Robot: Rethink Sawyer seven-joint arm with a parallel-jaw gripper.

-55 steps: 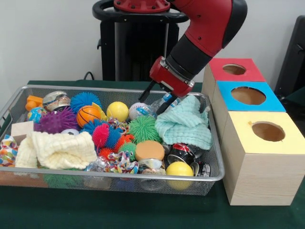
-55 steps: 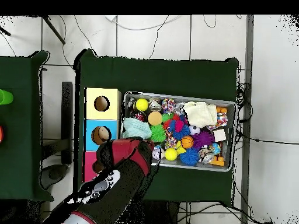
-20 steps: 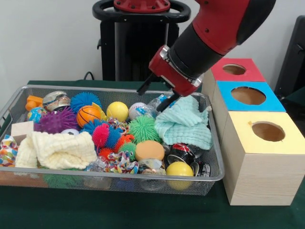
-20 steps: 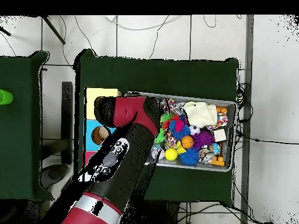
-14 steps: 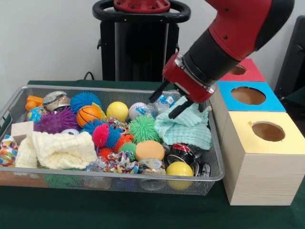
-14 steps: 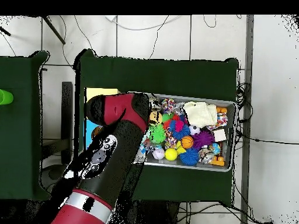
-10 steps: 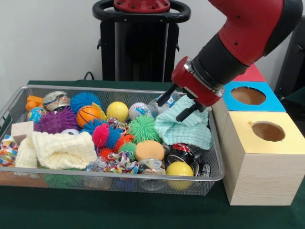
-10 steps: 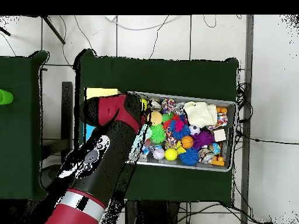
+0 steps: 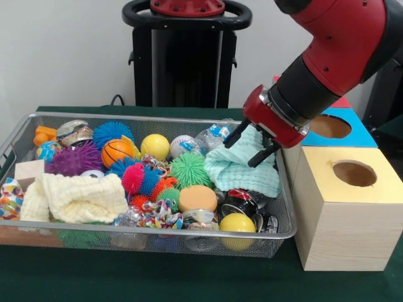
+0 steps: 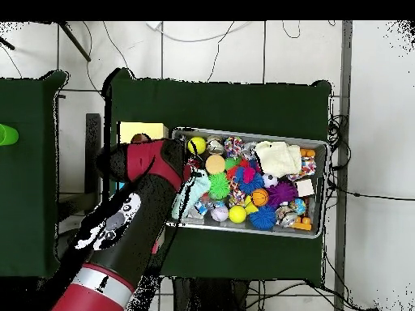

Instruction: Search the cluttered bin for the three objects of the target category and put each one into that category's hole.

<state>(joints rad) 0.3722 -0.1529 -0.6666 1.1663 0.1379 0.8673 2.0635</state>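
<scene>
My gripper (image 9: pixel 249 144) hangs open and empty over the right end of the wire mesh bin (image 9: pixel 151 230), just above a mint green cloth (image 9: pixel 242 168). A crumpled plastic bottle (image 9: pixel 216 134) lies just to its left at the back. The bin also holds a yellow ball (image 9: pixel 155 146), a baseball (image 9: pixel 181 145), a small basketball (image 9: pixel 117 151), a green spiky ball (image 9: pixel 191 170), a cream cloth (image 9: pixel 82 196) and dark cans (image 9: pixel 239 201). In the overhead view the arm (image 10: pixel 146 182) hides the gripper and part of the mint cloth (image 10: pixel 194 190).
Right of the bin stand three wooden boxes with round holes: yellow (image 9: pixel 352 207) nearest, blue (image 9: pixel 352 133) behind it, and red (image 9: pixel 340 102) mostly hidden by the arm. The bin's right rim lies close to the yellow box. A second yellow ball (image 9: pixel 237 223) sits at the bin's front.
The gripper has travelled right and slightly down, from above the plastic bottle at the bin's back to above the mint cloth. It stayed open and empty; the bin's contents have not shifted.
</scene>
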